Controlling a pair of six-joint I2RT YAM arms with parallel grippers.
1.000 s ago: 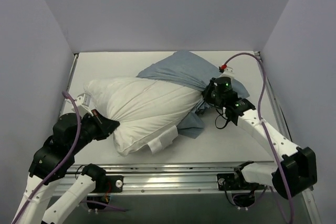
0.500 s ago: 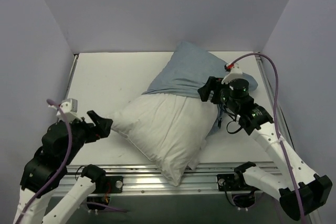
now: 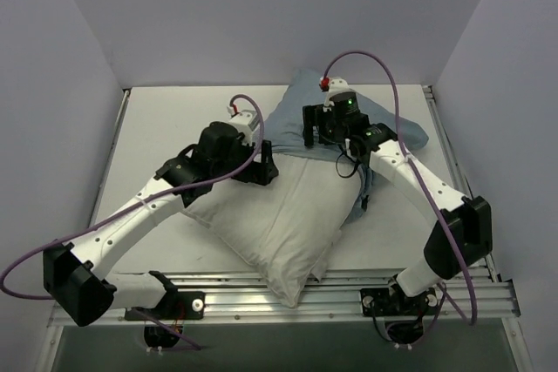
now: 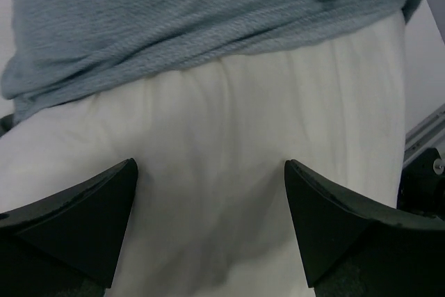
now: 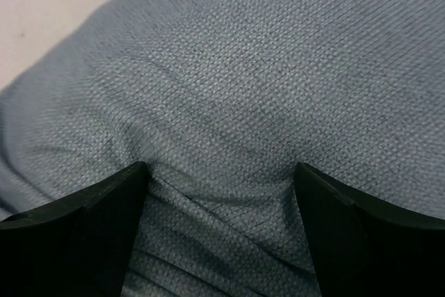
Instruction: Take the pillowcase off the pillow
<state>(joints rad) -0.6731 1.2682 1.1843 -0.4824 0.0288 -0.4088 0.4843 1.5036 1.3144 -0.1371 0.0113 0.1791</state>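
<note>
The white pillow (image 3: pixel 279 211) lies slanted across the table, its near corner reaching the front rail. The light blue pillowcase (image 3: pixel 301 115) still covers its far end and bunches at the right. My left gripper (image 3: pixel 266 165) is open over the pillow just below the case's edge. In the left wrist view its fingers (image 4: pixel 90 220) straddle bare pillow (image 4: pixel 208 144), with the pillowcase (image 4: pixel 195 26) bunched beyond. My right gripper (image 3: pixel 312 131) is open above the pillowcase. Its fingertips (image 5: pixel 104 206) hover above the wrinkled blue pillowcase (image 5: pixel 229 88), with nothing pinched between them.
Grey walls enclose the white table (image 3: pixel 166 119) on three sides. A metal rail (image 3: pixel 261 289) runs along the front edge and shows in the left wrist view as the rail (image 4: pixel 424 130). Purple cables (image 3: pixel 366 63) loop above both arms.
Both grippers let go and opened, and the pillow dropped onto the table. The left arm swung from the front left to the pillow's middle. The right arm moved back and left over the pillowcase.
</note>
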